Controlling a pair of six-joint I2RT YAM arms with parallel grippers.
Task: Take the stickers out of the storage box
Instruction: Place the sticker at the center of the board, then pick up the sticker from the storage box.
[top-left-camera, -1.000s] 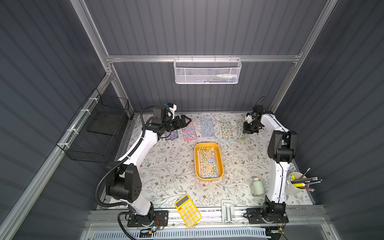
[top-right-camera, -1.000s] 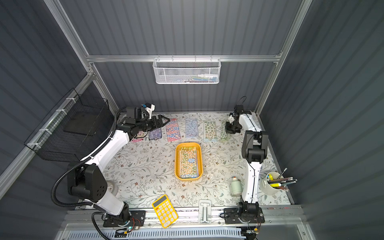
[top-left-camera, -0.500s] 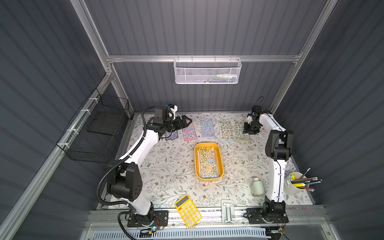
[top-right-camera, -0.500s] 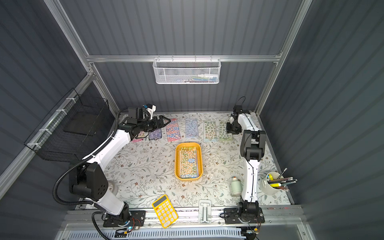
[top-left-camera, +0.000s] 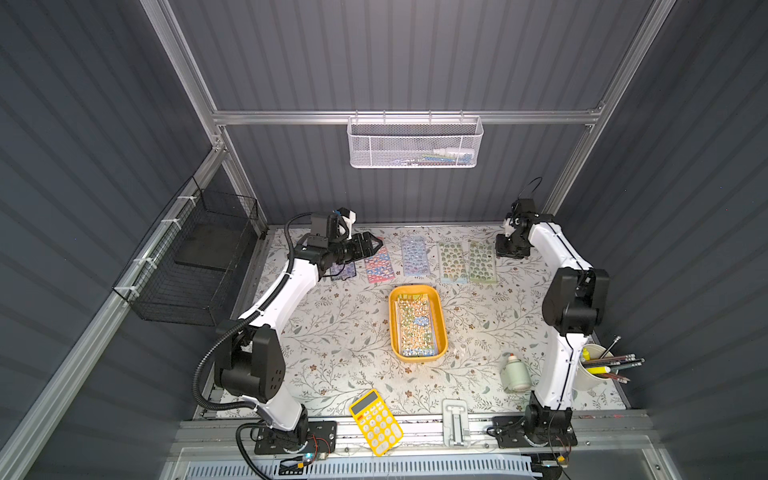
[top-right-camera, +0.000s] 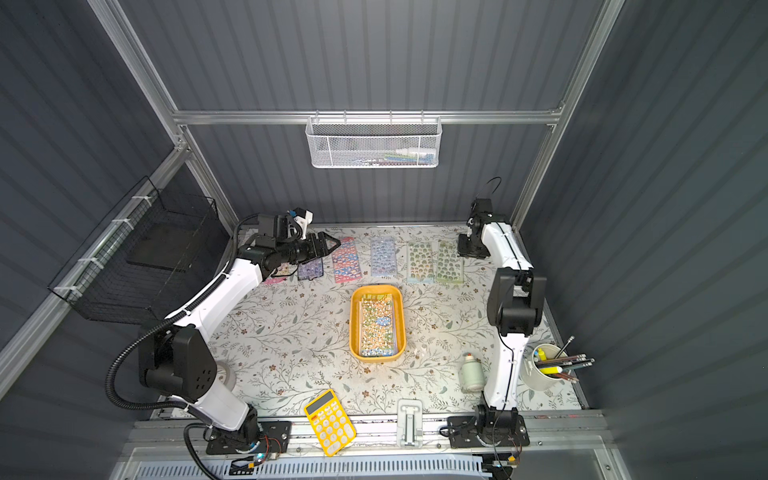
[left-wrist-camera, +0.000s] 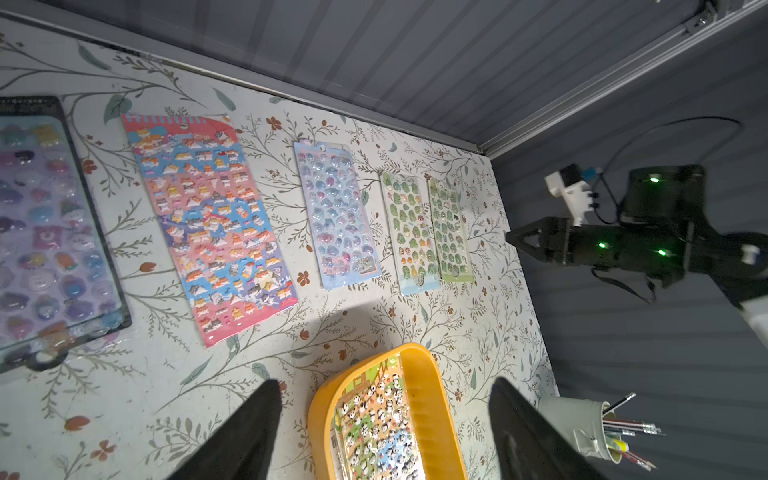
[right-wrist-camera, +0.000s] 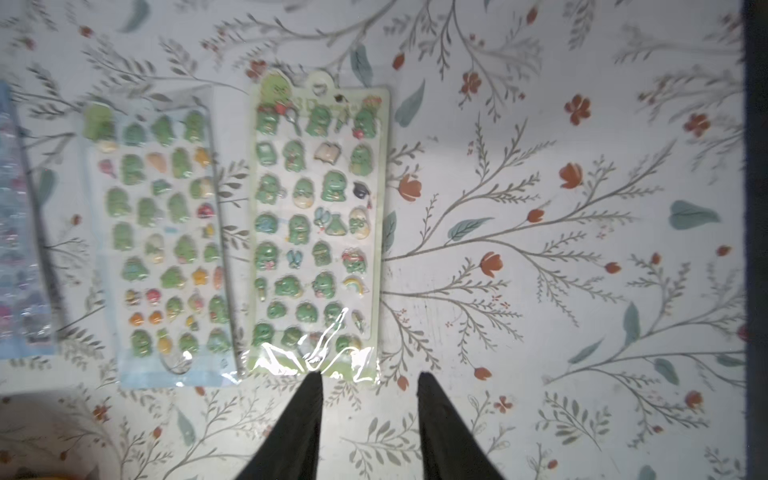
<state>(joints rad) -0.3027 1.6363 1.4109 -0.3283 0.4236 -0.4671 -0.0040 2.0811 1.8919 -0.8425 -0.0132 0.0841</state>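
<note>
**Stickers: six sheets out, box not empty yet**

Left hand (top-left-camera: 372, 244): jaws spread wide, nothing in them. It hangs above the far-left end of the floral-print surface (top-left-camera: 332, 332), over the start of the laid-out row.

The row runs along the far edge, all sheets flat on the surface and outside the box:
- pink sheet (top-right-camera: 275, 277), mostly hidden under the left arm
- purple glossy sheet with a dark border (top-left-camera: 345, 271)
- red-and-blue cartoon sheet (top-left-camera: 379, 265)
- pale blue bubble-sticker sheet (top-left-camera: 414, 255)

Centre, nearer the front than the row: the shallow mustard-yellow plastic storage box (top-left-camera: 392, 324). It still holds stickers. A panda-print sheet (top-left-camera: 415, 332) lies on top, and the edge of a green-headed sheet (top-left-camera: 411, 297) shows beneath it at the far end. Cannot tell how many more lie under those.

- green-critter sheet on blue backing (top-left-camera: 451, 262)
- green-critter sheet on pale green backing (top-left-camera: 482, 262), last in the row

Right hand (right-wrist-camera: 370, 375): jaws partly parted, holding nothing. The fingertips are raised well above the table, clear of the pale green sheet.

My read: unloading is well underway but not finished. What's left is the stack in the box, at least two sheets. Both hands are free for the next pick.
</note>
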